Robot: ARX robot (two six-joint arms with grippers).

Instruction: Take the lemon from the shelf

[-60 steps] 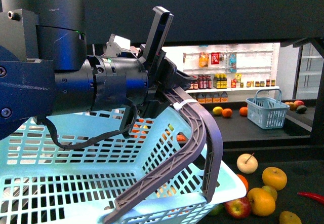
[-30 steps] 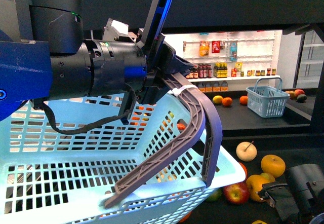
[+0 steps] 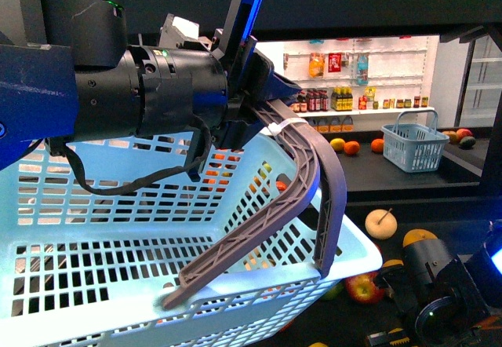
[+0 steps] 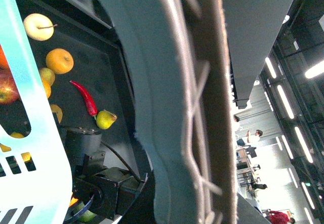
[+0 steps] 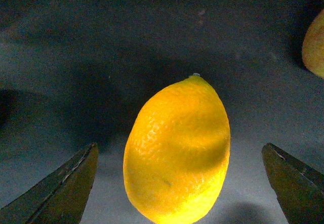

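Right wrist view: lemon [image 5: 177, 150] between spread fingers [image 5: 61, 188]

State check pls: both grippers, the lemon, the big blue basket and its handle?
basket: held up, tilted.
handle: raised, carried by the left gripper.
left gripper: holding the handle; can't tell how far the jaws are closed.
lemon: lying on the dark shelf tray, not gripped.
right gripper: open, one finger on each side of the lemon, no contact.

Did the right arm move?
Yes. The right arm has come in from the right edge, nearer the pale round fruit.
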